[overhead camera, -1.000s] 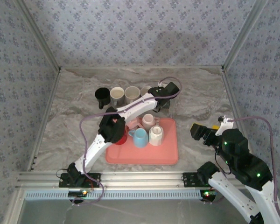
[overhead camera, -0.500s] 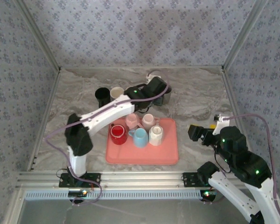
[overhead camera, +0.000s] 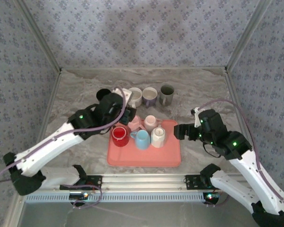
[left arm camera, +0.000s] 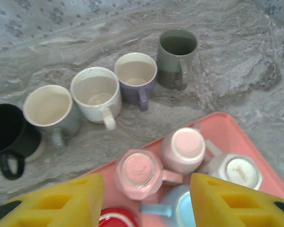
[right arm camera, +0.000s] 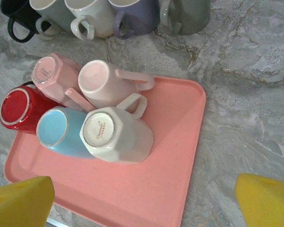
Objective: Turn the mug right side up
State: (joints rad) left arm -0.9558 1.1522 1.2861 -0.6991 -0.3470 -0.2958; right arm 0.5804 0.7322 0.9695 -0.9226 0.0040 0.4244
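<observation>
left gripper: released, fingers apart, nothing between them. It hangs over the far-left part of the tray. Straight below the gap sits the pink faceted mug, bottom up, handle toward the right finger. Just right of that is the pale pink mug, bottom up too. By the right finger's inner edge: blue mug. By the left finger's inner edge: red mug, only its rim in the left wrist view. Out past the right finger: white faceted mug, base up.

Ahead of the left gripper, off the tray on the table, is a row of five upright mugs. Left to right: black mug, pale grey mug, white speckled mug, purple mug, olive-grey mug.

right gripper: fingers spread wide, empty. From above it sits at the tray's right edge, pointed in at it. Nearest ahead of it is the white faceted mug, with the blue mug touching its left side. The red mug is further left and both pink ones are behind.

(All five on the tray are bottoms-up; can't tell which one is the target.)
</observation>
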